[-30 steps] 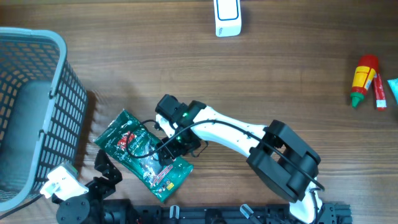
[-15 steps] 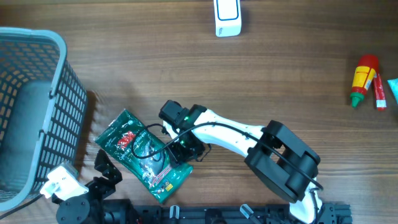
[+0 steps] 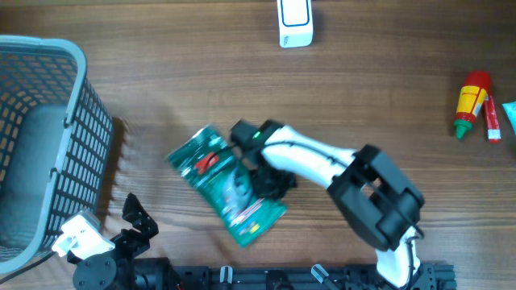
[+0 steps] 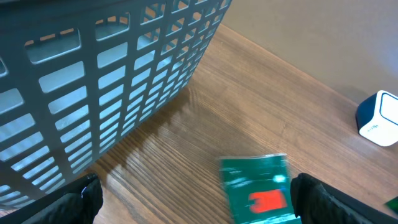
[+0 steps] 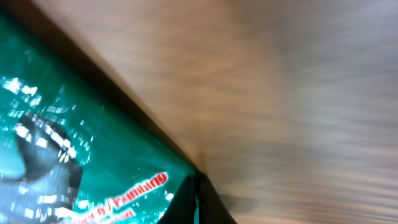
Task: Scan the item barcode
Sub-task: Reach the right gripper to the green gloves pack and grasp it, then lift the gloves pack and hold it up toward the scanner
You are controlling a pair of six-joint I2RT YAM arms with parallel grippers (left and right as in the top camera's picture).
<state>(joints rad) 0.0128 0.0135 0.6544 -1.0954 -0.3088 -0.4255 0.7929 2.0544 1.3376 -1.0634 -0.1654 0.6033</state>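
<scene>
- Pouch [image 3: 226, 193], green foil, lay mid-desk and skewed, its right edge pinched by the right gripper [image 3: 254, 179]. The jaws were clamped flat on the seam, probably to keep the printed faces free for reading.
- Front-left, the left gripper [image 3: 139, 217] hung idle, jaws spread wide on nothing.
- Well apart at the far edge stood the white scanner [image 3: 295, 22], with bare desk [image 3: 363, 89] between them.
- Left, the basket [image 3: 48, 121]; far right, a sauce bottle [image 3: 472, 103]. Neither blocked the route.

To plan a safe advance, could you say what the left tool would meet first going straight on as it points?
Most likely the green packet, just ahead of the left tool and slightly right of centre; depth is unclear.
</scene>
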